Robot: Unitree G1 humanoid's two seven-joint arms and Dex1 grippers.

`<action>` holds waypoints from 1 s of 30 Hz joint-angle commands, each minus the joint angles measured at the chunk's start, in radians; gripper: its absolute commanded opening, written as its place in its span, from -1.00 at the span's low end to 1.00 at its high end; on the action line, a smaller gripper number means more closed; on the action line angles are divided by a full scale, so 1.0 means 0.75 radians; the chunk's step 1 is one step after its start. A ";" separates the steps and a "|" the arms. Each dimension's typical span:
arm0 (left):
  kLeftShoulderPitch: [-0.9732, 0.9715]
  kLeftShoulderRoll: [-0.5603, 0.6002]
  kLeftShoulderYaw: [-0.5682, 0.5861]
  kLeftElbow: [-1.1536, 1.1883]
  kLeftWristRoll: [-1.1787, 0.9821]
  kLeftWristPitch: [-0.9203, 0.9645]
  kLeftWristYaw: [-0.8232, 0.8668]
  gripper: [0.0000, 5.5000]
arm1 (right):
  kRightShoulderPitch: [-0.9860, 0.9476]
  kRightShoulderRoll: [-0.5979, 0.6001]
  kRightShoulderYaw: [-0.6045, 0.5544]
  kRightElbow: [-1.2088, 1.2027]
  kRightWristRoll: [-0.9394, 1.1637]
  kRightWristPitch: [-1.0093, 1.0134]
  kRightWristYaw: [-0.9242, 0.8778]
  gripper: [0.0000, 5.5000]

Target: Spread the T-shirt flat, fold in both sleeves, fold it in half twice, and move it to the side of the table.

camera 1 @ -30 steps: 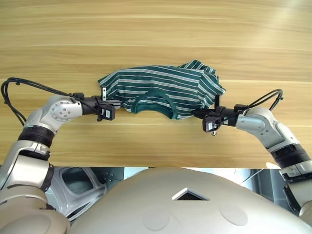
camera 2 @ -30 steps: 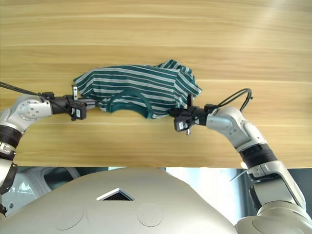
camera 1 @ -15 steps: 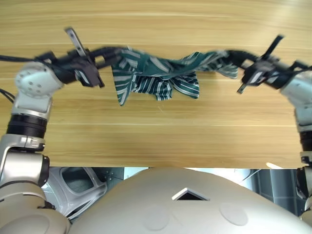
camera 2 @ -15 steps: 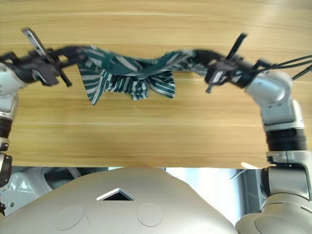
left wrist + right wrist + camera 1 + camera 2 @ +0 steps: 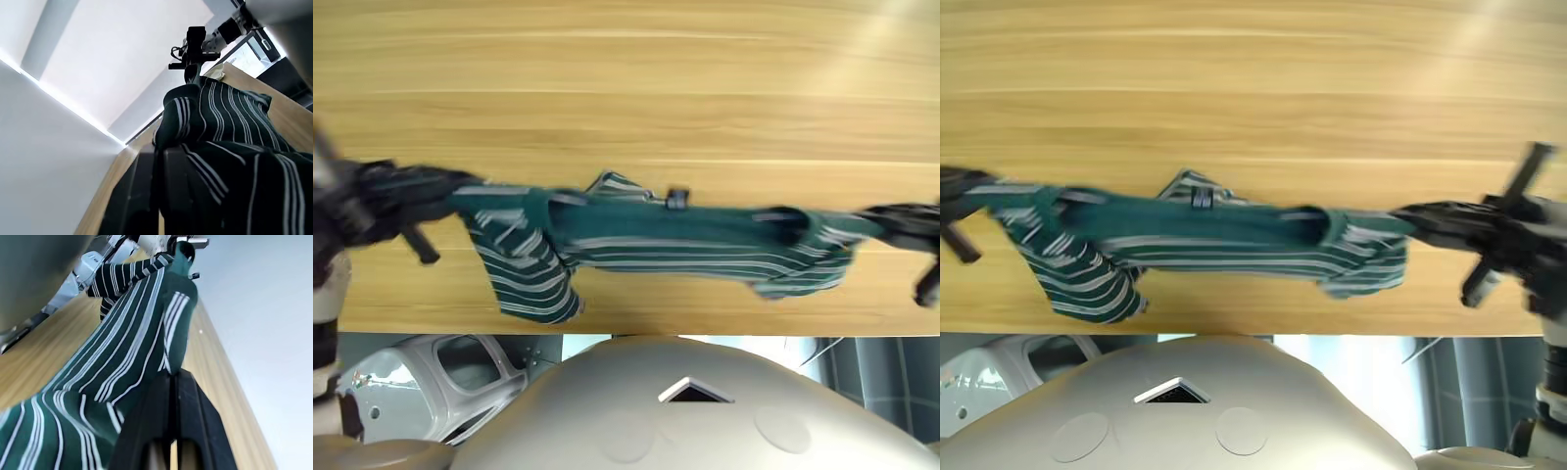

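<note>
Left eye view: T-shirt (image 5: pixel 675 235) taut between left claw (image 5: pixel 462 192) and right claw (image 5: pixel 1408 217).

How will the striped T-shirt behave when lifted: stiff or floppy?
Probably floppy: the T-shirt hangs stretched between the left gripper and the right gripper, one sleeve drooping. Likely light, as two small pinches carry it.

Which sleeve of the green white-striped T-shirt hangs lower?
The sleeve beside the left gripper: it droops far below the stretched green white-striped T-shirt; the other sleeve barely sags.
</note>
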 commanded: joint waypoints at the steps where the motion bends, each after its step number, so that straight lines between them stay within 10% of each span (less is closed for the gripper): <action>1: -0.994 -0.214 -0.267 0.904 0.729 0.082 0.330 -1.00 | -1.122 0.239 0.360 0.835 -0.920 0.300 -0.815 -0.99; 4: -1.833 -0.328 -0.153 1.392 0.873 0.279 1.264 -1.00 | -1.897 0.356 0.246 1.279 -0.952 0.556 -1.606 -0.99; 9: -1.842 -0.215 0.246 1.124 0.649 -0.165 1.349 -1.00 | -1.840 0.262 0.045 1.019 -0.845 0.338 -1.624 -0.99; 21: -0.725 -0.181 -0.020 0.798 0.559 -0.362 0.593 -1.00 | -1.138 0.105 0.043 0.792 -0.828 0.112 -1.377 -0.99; 30: -0.123 -0.149 -0.049 0.457 0.367 -0.211 0.305 -1.00 | -0.313 -0.089 0.109 0.044 -0.336 0.167 -0.609 -0.99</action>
